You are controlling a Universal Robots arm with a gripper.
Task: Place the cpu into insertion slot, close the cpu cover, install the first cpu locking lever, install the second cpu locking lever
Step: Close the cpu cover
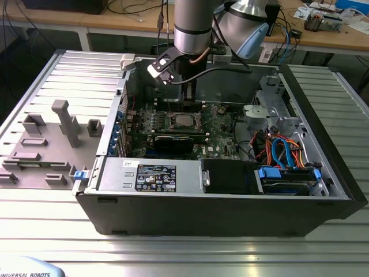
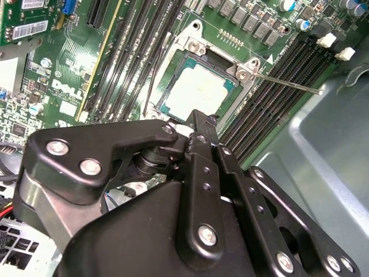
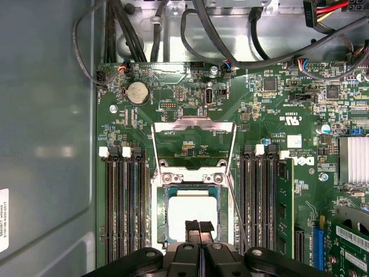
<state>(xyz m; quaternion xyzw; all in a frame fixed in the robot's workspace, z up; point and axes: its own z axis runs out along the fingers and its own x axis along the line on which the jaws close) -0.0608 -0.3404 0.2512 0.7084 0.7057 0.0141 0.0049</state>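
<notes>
Cpu (image 3: 193,208): seated flat in the insertion slot (image 3: 160,214); cpu cover (image 3: 193,123) open, hinged back clear of the slot over the green motherboard (image 3: 173,92); one thin lever (image 2: 288,81) jutting out beside the slot; gripper (image 3: 199,226) directly above the slot, jaws pressed nearly together, seemingly holding nothing.

Your exterior view stands back, looking down into the open computer case (image 1: 219,213); both wrist views hover close above the motherboard (image 3: 173,104), sharing the insertion slot (image 3: 164,213) (image 2: 214,57).
</notes>
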